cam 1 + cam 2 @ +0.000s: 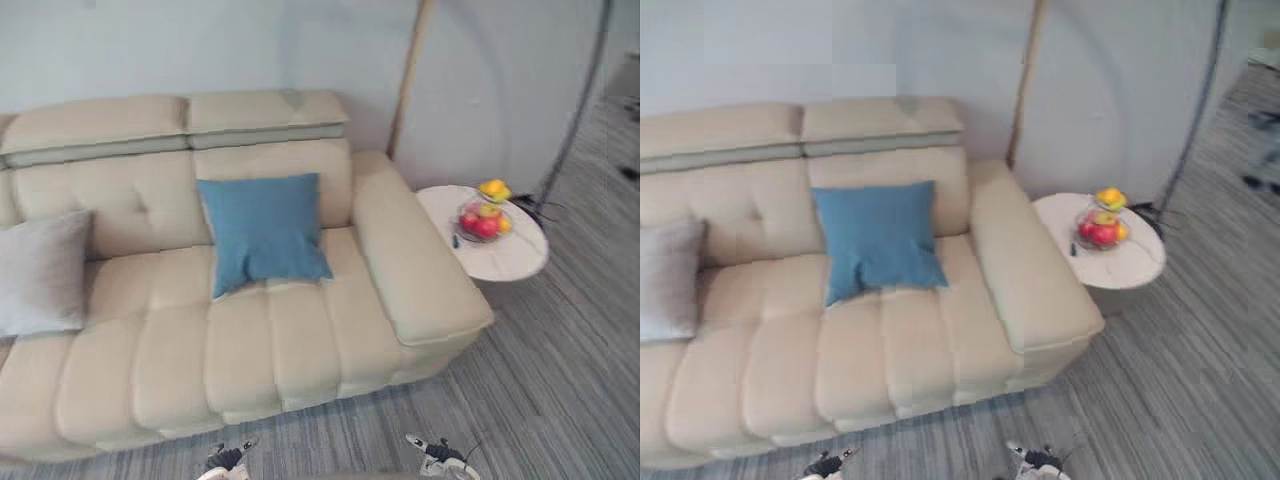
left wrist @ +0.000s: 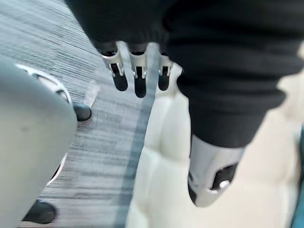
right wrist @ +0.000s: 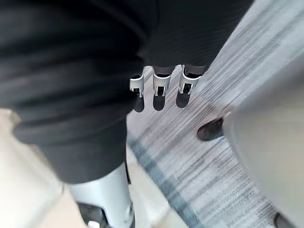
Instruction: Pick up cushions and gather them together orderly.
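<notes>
- The blue cushion [image 1: 262,232] leaned upright against the backrest of the sofa [image 1: 300,340], on the seat nearest the robot's right-side armrest.
- The grey cushion [image 1: 42,272] stood at the far left end of the seat, well apart from the blue one, with bare seat between them.
- Judged from this, gathering had not yet begun: neither cushion was lifted and the two were not side by side. Everything was left to do: pick one up, carry it across and set it neatly beside the other.
- The left robot hand [image 2: 137,76] hung low over the sofa's front edge and the floor [image 1: 560,380], fingers relaxed and straight, holding nothing.
- The right robot hand [image 3: 160,90] hung the same way, slack and empty.
- Both were well short of either cushion, touching neither.
- Beyond the armrest a round surface [image 1: 510,258] carried a fruit bowl [image 1: 485,220], no part of the job.
</notes>
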`<state>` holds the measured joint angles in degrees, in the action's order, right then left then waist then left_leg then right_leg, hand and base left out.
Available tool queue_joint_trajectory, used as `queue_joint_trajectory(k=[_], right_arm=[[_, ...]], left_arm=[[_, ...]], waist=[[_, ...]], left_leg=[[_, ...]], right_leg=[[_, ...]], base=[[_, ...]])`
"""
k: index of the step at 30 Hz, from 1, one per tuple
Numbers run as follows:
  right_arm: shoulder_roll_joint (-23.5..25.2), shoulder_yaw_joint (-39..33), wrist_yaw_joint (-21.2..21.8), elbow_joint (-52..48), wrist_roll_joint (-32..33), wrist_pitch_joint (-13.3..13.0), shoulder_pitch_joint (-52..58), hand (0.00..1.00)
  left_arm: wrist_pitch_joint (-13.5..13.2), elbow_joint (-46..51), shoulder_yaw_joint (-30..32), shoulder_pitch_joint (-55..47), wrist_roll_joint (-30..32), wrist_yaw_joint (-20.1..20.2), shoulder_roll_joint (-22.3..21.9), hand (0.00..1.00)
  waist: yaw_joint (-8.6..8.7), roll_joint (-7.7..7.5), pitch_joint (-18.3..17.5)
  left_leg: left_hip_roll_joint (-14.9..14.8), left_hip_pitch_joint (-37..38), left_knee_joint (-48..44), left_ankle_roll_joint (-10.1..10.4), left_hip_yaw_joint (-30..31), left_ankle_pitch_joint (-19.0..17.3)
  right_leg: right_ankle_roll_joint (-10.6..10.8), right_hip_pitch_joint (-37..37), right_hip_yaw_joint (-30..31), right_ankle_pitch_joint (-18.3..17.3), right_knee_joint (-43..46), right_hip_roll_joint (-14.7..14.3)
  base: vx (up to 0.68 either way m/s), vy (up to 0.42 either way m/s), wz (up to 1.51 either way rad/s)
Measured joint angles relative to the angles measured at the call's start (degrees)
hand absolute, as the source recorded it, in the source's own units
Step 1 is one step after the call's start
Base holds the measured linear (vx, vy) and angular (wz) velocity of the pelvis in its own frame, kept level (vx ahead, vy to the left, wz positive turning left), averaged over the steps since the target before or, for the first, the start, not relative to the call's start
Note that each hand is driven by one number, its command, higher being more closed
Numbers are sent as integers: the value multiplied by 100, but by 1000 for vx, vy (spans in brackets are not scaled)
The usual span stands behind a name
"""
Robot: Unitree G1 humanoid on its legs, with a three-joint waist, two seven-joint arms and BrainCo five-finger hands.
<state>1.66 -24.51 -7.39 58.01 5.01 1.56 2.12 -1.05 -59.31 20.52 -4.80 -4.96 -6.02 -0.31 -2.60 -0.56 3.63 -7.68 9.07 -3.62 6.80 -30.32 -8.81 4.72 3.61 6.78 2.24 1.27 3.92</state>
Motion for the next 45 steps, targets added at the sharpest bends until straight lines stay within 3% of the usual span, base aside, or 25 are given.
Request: queue_joint_trajectory(k=[2,4,5,7,10,12,13,14,15,17,19,21,23,24,26,27,29,31,34,36,37,38,41,44,45], right_arm=[[-15,18,1,3,-5,6,-51,0],[-44,51,-3,30,-44,6,-233,0],[-128,62,-5,51,-45,14,-251,0],[-345,160,-16,248,-61,16,-239,0],[-456,104,-17,241,-46,3,-264,0],[-478,107,-15,253,-53,1,-283,0],[-432,114,-17,254,-56,8,-280,0],[-408,123,-23,259,-57,11,-281,0],[-395,131,-38,272,-58,18,-322,0],[-420,151,-39,411,-60,22,-416,0],[-390,168,-40,364,-59,16,-428,0],[-389,263,-49,354,-60,21,-387,0],[-366,380,-45,292,-60,15,-406,0],[-318,418,-44,190,-61,12,-400,0],[-229,449,-39,91,-67,-14,-377,0],[-84,448,-33,10,-61,-3,-277,0],[97,447,-22,-84,-58,-2,-197,0],[140,444,6,-94,-58,-5,-211,0],[148,285,18,-46,-185,1,-283,0],[144,226,16,47,-271,-2,-368,0],[114,207,14,156,-271,0,-418,0],[24,127,12,285,-268,15,-471,0],[-284,-146,-5,498,-270,20,-532,0],[-396,-222,-10,585,-258,25,-432,0],[-386,-178,-20,545,-250,22,-390,0]], left_arm=[[16,-54,-13,54,41,-1,-6,0],[23,-161,-115,106,43,-4,53,0],[22,-174,-287,188,44,-4,54,0],[18,-204,-573,216,44,-6,73,0],[23,-248,-801,286,94,7,62,0],[25,-332,-919,443,156,19,87,0],[16,-331,-889,452,160,19,61,0],[22,-324,-805,450,161,41,29,0],[-8,-244,-731,464,157,67,6,0],[-38,-141,-765,443,152,81,-32,0],[-90,-10,-796,392,146,92,-36,0],[-112,166,-613,384,145,96,-114,0],[-121,273,-500,377,144,89,-171,0],[-123,294,-436,366,145,88,-193,0],[-122,292,-398,325,144,86,-186,0],[-107,293,-371,239,144,84,-46,0],[-106,301,-345,222,145,66,3,0],[-85,270,-365,256,143,59,7,0],[-76,100,-674,340,131,18,36,0],[-73,-3,-855,393,134,11,137,0],[-72,-23,-942,396,135,18,200,0],[-68,-147,-1034,457,137,11,263,0],[-17,-244,-1047,505,149,17,173,0],[6,-183,-984,471,162,15,151,0],[27,-125,-829,459,161,12,106,0]], waist=[[1,41,16],[34,95,66],[115,187,123],[153,313,192],[289,477,287],[316,431,358],[316,427,363],[258,353,452],[208,371,535],[171,403,597],[99,402,621],[-47,381,622],[-135,374,621],[-141,385,614],[-167,399,575],[-209,178,353],[-286,-26,258],[-315,42,297],[-323,183,332],[-301,176,331],[-268,115,329],[-255,9,362],[-139,218,469],[-108,316,481],[-126,370,542]], left_leg=[[-153,-6,-130,-10,-507,-47],[-253,-8,-193,-23,-905,-48],[-288,26,-220,-22,-1172,-50],[-288,318,-314,-20,-1622,-48],[-331,468,-463,17,-1809,-26],[-777,197,-1772,27,-1754,-5],[-1012,37,-2433,-167,-1604,82],[-1232,-296,-3327,-572,-1083,-102],[-997,-699,-3822,-380,-142,-560],[-424,-1166,-3747,-82,957,-851],[-21,-1604,-3289,-190,1654,-1009],[483,-2052,-2685,-197,2856,-982],[732,-2254,-2293,-247,3733,-852],[775,-2298,-2099,-415,4060,-717],[609,-2194,-1991,-367,3924,-282],[517,-1973,-1833,-399,3139,-327],[465,-1649,-1647,-503,2437,-402],[359,-1344,-1628,-593,2022,-455],[79,-638,-1267,-607,1347,-463],[15,-509,-1048,-602,1238,-460],[26,-456,-935,-600,1123,-459],[105,-335,-825,-575,1028,-473],[-34,-74,-945,-268,1056,-332],[-484,-590,-2918,-180,1190,-186],[-710,-1018,-4109,-447,1472,147]], right_leg=[[-224,280,-91,375,-58,-230],[-619,566,-1148,364,-34,-285],[-931,742,-2317,-1,313,-83],[-1157,787,-4626,-445,1190,471],[-1043,886,-4296,-684,1391,285],[-1137,945,-3861,-849,1463,161],[-1159,916,-3695,-904,1461,38],[-1220,810,-3372,-961,1449,-69],[-1309,694,-2980,-1040,1434,-211],[-1204,436,-2510,-1059,1268,-432],[-1105,181,-1947,-1089,1149,-647],[-983,15,-1206,-1190,1159,-846],[-968,-15,-693,-1300,1257,-956],[-919,-5,-381,-1388,1379,-1040],[-884,57,-20,-1593,1695,-1138],[-659,227,181,-1881,2108,-925],[-236,480,-344,-1899,2572,-476],[123,542,-1077,-1770,2855,-126],[-113,505,-3522,-1789,2829,651],[-253,609,-3912,-1599,2348,633],[-341,692,-4047,-1341,2035,648],[-684,748,-4211,-862,1707,702],[-736,491,-4029,-978,1637,431],[-776,70,-3721,-1117,1310,77],[-818,-202,-3517,-1208,1198,-94]], base=[[42,-85,-190],[40,-154,-175],[20,-135,-101],[86,-171,-169],[122,-154,-106],[187,-189,-108],[213,-220,-108],[205,-175,-133],[160,-98,-153],[131,-35,-170],[237,3,-169],[245,61,-170],[214,118,-170],[243,147,-188],[364,204,-177],[437,231,-184],[367,192,-191],[225,114,-157],[208,36,-140],[193,-46,-90],[275,-174,-87],[200,-142,-69],[251,-166,-54],[238,-172,-61],[250,-135,-84]])
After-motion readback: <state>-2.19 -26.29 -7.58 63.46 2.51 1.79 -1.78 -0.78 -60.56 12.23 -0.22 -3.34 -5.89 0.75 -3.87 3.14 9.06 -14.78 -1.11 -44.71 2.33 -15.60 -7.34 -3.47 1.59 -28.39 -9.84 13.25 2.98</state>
